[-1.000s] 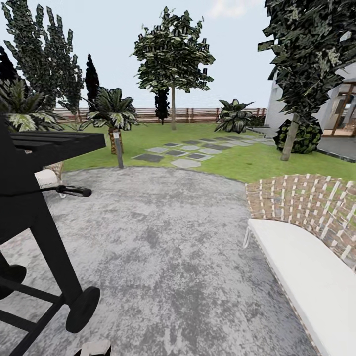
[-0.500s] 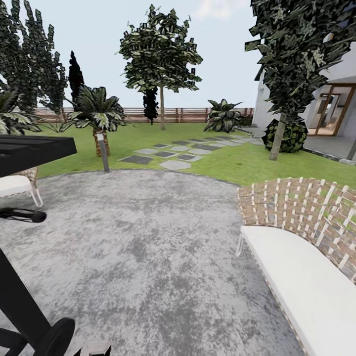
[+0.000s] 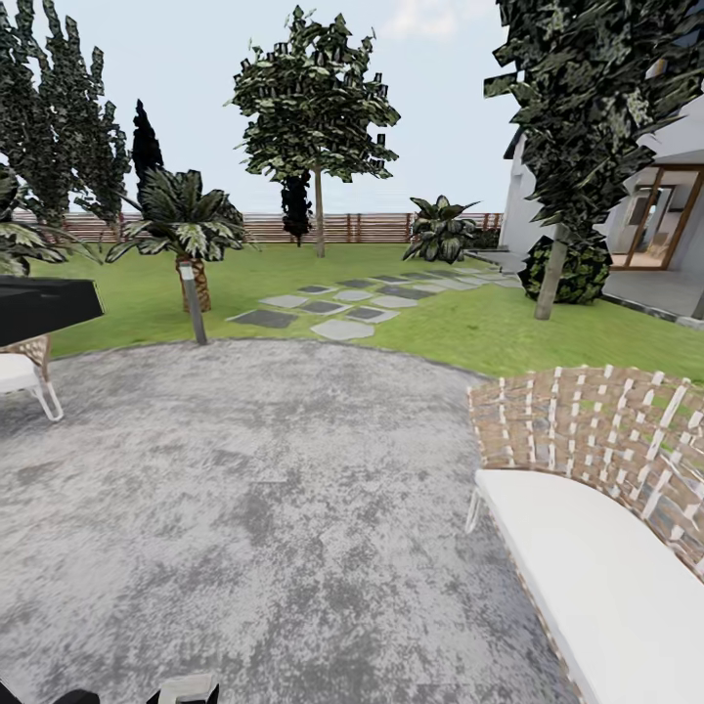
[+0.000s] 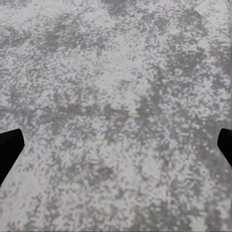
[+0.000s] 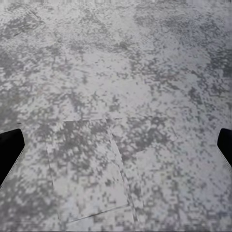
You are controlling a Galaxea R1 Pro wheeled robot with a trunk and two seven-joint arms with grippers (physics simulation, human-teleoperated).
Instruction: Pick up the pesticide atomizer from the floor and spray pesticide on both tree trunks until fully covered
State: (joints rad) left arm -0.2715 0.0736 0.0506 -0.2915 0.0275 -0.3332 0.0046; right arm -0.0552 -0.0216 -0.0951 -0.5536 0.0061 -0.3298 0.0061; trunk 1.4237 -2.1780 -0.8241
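Facing trees far across paving | left gripper, right gripper spread, empty

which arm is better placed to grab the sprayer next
Neither yet. Both grippers, left and right, hang open over bare grey paving, and I can't spot a sprayer. The trees stand far off.

Two bare-trunked trees, one mid-lawn, one near the house, both upright
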